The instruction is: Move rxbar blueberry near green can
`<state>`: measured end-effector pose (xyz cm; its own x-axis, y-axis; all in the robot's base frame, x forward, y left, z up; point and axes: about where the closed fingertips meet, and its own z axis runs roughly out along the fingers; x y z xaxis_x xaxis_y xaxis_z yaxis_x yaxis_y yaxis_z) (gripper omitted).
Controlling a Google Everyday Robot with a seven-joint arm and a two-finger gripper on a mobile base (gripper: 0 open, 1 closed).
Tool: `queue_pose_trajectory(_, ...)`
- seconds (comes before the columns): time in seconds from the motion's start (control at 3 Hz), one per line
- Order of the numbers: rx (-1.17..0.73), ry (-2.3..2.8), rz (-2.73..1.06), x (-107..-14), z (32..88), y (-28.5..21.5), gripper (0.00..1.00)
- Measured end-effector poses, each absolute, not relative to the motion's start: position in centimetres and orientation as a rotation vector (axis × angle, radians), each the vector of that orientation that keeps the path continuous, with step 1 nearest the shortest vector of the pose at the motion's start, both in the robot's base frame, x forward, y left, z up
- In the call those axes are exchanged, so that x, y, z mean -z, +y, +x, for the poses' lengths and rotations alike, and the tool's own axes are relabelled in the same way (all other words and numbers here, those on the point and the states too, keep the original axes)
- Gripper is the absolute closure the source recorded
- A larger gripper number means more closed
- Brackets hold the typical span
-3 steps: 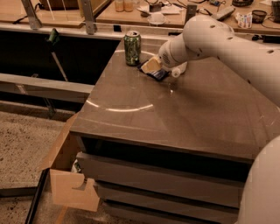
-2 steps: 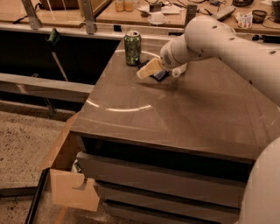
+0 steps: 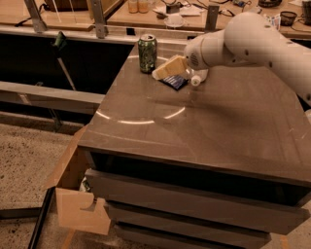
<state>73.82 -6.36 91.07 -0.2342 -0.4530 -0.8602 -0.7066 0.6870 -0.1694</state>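
Note:
The green can (image 3: 147,53) stands upright at the far left corner of the brown table top (image 3: 194,126). The rxbar blueberry (image 3: 176,82), a dark navy wrapper, lies flat on the table just right of the can, about a can's width away. My gripper (image 3: 164,71), beige, hangs on the white arm (image 3: 243,36) reaching in from the right. It sits just above the bar's left end, between the bar and the can. It covers part of the bar.
A clear bottle with a white cap (image 3: 196,80) lies just right of the bar, under the arm. Drawers (image 3: 184,204) are below the table top, and an open cardboard box (image 3: 73,194) stands at the lower left. A cluttered wooden bench (image 3: 146,9) runs behind.
The gripper dipped toward the bar, then rose slightly and stays over its left end. The bar and the can have not moved.

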Motion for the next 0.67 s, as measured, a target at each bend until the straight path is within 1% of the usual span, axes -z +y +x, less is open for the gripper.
queue_pose_trajectory(0.33,-0.287,1.800,-0.865,-94.7,71.8,-8.7,0.00)
queue_pose_trajectory(0.67,-0.202,1.796,-0.816,-96.5,70.3,-11.7,0.00)
